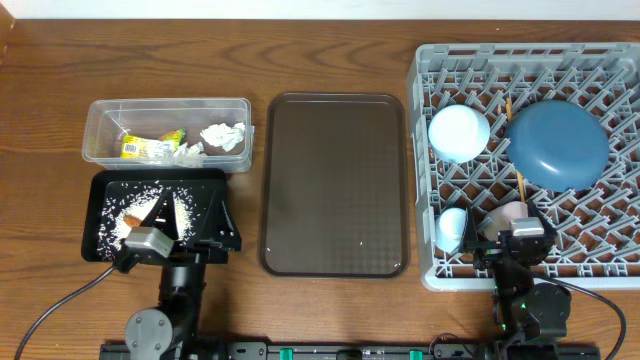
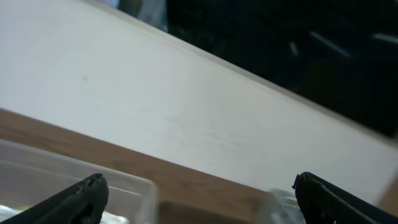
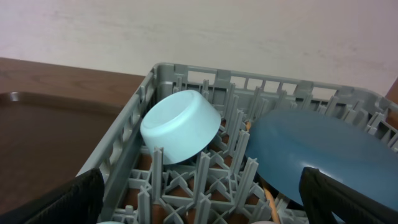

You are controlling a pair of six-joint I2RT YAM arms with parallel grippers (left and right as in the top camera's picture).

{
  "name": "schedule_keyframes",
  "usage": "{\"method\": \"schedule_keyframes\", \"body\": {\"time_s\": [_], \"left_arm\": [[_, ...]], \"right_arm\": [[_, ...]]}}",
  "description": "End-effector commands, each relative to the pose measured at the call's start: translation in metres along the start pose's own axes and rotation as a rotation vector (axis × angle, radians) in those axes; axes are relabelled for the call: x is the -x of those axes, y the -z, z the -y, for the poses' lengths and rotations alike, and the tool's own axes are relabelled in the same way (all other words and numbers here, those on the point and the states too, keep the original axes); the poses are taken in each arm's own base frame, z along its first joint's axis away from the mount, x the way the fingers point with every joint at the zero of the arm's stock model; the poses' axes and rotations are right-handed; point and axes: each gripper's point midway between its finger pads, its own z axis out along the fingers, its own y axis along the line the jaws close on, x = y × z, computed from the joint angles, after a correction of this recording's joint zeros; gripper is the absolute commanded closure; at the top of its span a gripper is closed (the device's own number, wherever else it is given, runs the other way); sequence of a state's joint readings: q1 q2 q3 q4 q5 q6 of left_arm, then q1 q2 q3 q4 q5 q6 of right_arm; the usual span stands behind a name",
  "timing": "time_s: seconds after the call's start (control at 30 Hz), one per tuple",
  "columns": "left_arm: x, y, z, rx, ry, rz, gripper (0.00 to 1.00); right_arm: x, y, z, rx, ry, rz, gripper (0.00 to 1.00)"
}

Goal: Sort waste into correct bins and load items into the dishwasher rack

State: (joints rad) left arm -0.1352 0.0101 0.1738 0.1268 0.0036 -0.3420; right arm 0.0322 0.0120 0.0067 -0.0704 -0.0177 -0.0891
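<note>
Wooden table (image 1: 330,40) bears everything; left gripper (image 2: 202,202) spread wide, empty, above black tray (image 1: 215,200) holding rice grains (image 1: 120,205) and orange stick (image 1: 131,219); right gripper (image 3: 199,205) spread wide, empty, over rack (image 1: 600,260) near light-blue cup (image 1: 452,228) and pinkish cup (image 1: 508,215); farther back, clear tub (image 1: 95,130) contains napkin (image 1: 223,135) and wrapper (image 1: 150,147); bowl (image 1: 459,132), plate (image 1: 556,143) and chopsticks (image 1: 518,180) sit racked.

The bench (image 1: 330,50) is brown wood with visible grain. The dishwasher rack (image 1: 418,200) is matt grey plastic; the tub (image 1: 92,135) clear, glossy plastic. The serving tray (image 1: 335,180) looks smooth brown plastic, the napkin (image 1: 223,136) crumpled white paper, the plate (image 1: 556,143) smooth and matt.
</note>
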Motion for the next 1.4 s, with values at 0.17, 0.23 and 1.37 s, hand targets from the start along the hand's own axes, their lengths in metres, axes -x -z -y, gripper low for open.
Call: {"method": "schedule_keyframes", "body": {"time_s": [0.17, 0.23, 1.37], "left_arm": [[-0.032, -0.002, -0.025, 0.08, -0.24, -0.047, 0.02], [-0.043, -0.002, -0.03, 0.087, -0.262, -0.071, 0.02], [-0.107, 0.013, -0.078, 0.187, -0.476, -0.336, 0.02]], "right_arm": [[0.0, 0.0, 0.003, -0.017, 0.012, 0.0, 0.01], [0.0, 0.0, 0.003, -0.017, 0.012, 0.0, 0.01], [0.0, 0.0, 0.003, -0.017, 0.012, 0.0, 0.01]]}}
